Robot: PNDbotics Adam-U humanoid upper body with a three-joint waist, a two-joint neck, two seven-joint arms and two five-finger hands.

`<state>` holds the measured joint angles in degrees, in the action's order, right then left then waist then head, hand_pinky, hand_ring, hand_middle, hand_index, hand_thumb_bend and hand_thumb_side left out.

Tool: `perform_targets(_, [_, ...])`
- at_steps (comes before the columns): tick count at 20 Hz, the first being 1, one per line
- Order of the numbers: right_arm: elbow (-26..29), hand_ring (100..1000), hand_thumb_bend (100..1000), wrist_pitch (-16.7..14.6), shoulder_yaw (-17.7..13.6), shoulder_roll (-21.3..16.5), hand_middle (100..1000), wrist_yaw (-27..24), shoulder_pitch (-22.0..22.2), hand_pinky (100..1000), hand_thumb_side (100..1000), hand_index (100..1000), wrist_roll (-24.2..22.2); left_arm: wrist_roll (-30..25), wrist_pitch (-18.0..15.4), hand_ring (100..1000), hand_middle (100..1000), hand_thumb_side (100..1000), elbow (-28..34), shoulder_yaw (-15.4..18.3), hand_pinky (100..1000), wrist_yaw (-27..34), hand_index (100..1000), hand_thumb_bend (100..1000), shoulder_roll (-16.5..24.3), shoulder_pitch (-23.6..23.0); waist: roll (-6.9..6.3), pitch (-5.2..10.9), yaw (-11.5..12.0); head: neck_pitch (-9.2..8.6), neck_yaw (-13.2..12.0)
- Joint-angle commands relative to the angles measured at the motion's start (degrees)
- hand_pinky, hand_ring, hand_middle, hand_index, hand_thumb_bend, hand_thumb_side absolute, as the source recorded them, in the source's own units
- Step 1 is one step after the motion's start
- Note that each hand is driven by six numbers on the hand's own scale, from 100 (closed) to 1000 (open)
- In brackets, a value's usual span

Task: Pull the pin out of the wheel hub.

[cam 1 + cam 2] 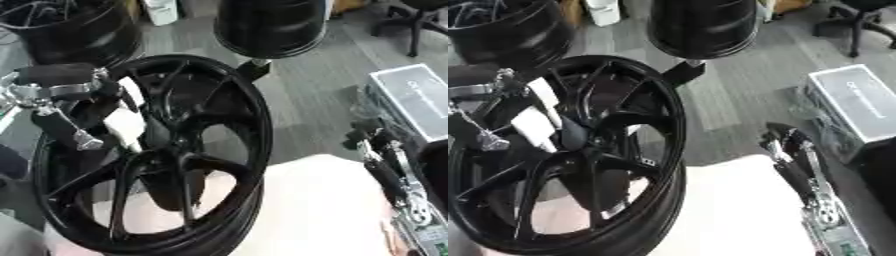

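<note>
A black spoked wheel hub (179, 165) stands tilted on a pale surface, filling the left and middle of both views. My left hand (66, 95) comes in from the left at the hub's upper left face. Its fingertips reach a white pin-like piece (127, 125) that sits just left of the hub's centre. Where the piece meets the hub is hidden behind the spokes and the hand. My right hand (381, 155) rests at the right edge with fingers up and relaxed, apart from the hub and holding nothing.
Two more black wheels (271, 25) (74, 30) stand beyond the hub at the top. A grey and white box (411, 97) lies on the floor at the right, with an office chair (416, 20) behind it. The pale surface (315, 210) spreads right of the hub.
</note>
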<state>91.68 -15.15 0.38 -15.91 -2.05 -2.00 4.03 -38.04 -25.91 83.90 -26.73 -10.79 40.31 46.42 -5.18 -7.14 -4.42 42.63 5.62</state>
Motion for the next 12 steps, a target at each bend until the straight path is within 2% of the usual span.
perform_targets(1, [0.55, 612, 100, -0.15, -0.24, -0.94, 586, -0.2, -0.36, 682, 554, 749, -0.11, -13.93, -13.38, 259, 314, 100, 3.54, 2.62, 478, 3.44, 509, 201, 3.72, 1.6, 0.17, 0.86, 0.16, -0.53, -0.01])
perform_targets(6, [0.27, 612, 100, -0.15, -0.9, -1.0, 585, -0.08, 0.09, 682, 559, 748, 0.43, -10.65, -12.06, 254, 315, 100, 9.98, 8.4, 488, 8.07, 509, 216, 10.15, -0.69, -0.15, 1.12, 1.33, -0.28, 0.34])
perform_targets(9, [0.13, 612, 100, -0.14, -1.43, -1.07, 585, 0.14, 0.63, 681, 559, 748, 1.04, -7.94, -9.95, 255, 317, 100, 12.29, 12.69, 492, 10.82, 514, 219, 14.58, -4.18, -0.15, 1.24, 2.56, -0.01, 0.77])
perform_targets(12, [0.14, 611, 100, -0.13, -1.84, -0.98, 585, 0.38, 0.97, 681, 559, 748, 1.51, -4.91, -7.74, 257, 322, 100, 11.57, 17.59, 493, 13.86, 520, 214, 19.51, -8.97, 0.12, 1.06, 3.54, 0.02, 0.88])
